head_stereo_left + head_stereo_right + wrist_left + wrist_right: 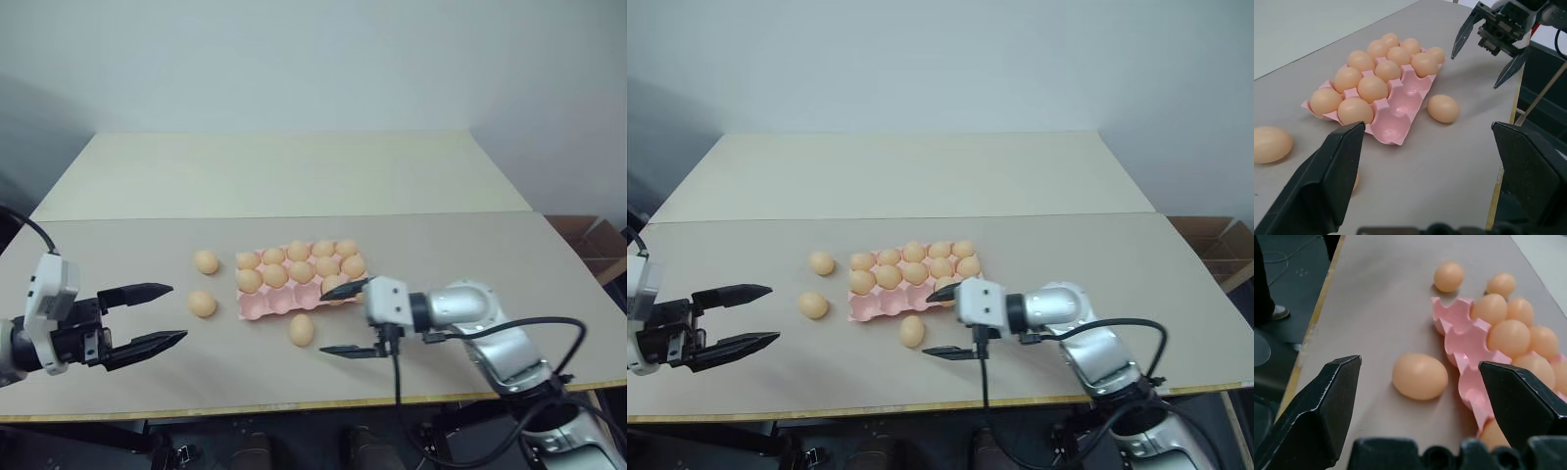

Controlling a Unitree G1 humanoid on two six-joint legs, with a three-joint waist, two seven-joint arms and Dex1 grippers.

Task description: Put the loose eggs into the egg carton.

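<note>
a: start from the left. what's the left gripper doing?

b: it hovers over the near left part of the table, both black fingers spread wide, pointing toward the middle. nothing sits between them.

a: and the loose eggs?

b: three lie on the bare tabletop. the far-left egg is just left of the egg carton's far corner. the near-left egg sits closer to the front edge, between the left gripper and the carton, apart from both. the front egg lies just in front of the carton's near edge, close to it; i can't say whether it touches.

a: the carton itself?

b: pink, lidless, lying flat near the middle of the table, turned a little askew. its two back rows are full of eggs, and the front row shows empty cups on its left side. at the right end of that row there's another egg, partly hidden behind the right gripper's upper finger.

a: the right gripper?

b: it reaches in from the right, pointing left, with its fingers fully apart and holding nothing. one finger is over the carton's right front corner, the other is nearer the front edge. in its wrist view the front egg lies on the table ahead, between the two fingers but not touched by them.
</note>
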